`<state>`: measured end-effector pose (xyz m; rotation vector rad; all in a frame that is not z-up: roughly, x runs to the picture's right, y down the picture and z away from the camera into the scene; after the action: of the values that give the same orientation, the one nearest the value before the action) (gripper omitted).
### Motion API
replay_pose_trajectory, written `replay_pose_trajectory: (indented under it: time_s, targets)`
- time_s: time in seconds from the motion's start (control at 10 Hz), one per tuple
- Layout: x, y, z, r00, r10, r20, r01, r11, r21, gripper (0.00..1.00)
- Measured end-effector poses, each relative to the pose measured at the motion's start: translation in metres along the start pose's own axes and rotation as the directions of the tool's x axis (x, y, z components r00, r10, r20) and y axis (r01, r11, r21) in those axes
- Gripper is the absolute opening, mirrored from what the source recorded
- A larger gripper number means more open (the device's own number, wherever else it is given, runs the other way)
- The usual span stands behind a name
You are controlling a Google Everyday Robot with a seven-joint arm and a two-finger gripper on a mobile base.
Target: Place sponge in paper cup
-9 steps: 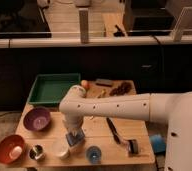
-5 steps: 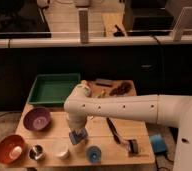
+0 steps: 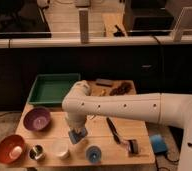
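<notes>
Gripper [image 3: 77,136] holding sponge [image 3: 79,133] has risen slightly beside paper cup [image 3: 61,148].

No text, label, brand or number readable anywhere in my view. My gripper [image 3: 77,133] hangs low over table [image 3: 102,136], just right of paper cup [image 3: 61,148], sponge [image 3: 79,136] clamped in it. No print on sponge, cup wall plain. Green tray [image 3: 39,83], purple bowl [image 3: 37,119], my white arm [image 3: 124,107]: no markings legible.
</notes>
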<state>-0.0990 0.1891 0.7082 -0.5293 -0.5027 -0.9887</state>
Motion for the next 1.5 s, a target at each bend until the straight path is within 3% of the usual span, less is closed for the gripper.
replay_pose_trajectory:
  time_s: [0.4, 0.9, 1.2, 1.5]
  targets:
    - [-0.006, 0.006, -0.015, 1.000, 0.001, -0.013, -0.001, 1.000, -0.002, 0.01]
    - [-0.022, 0.013, -0.033, 0.999, -0.017, -0.030, 0.018, 1.000, 0.021, 0.01]
    - [-0.030, 0.011, -0.042, 0.999, -0.034, -0.035, 0.035, 0.999, 0.033, 0.01]
    - [-0.038, -0.008, -0.045, 0.997, -0.079, -0.018, 0.080, 0.996, 0.038, 0.01]
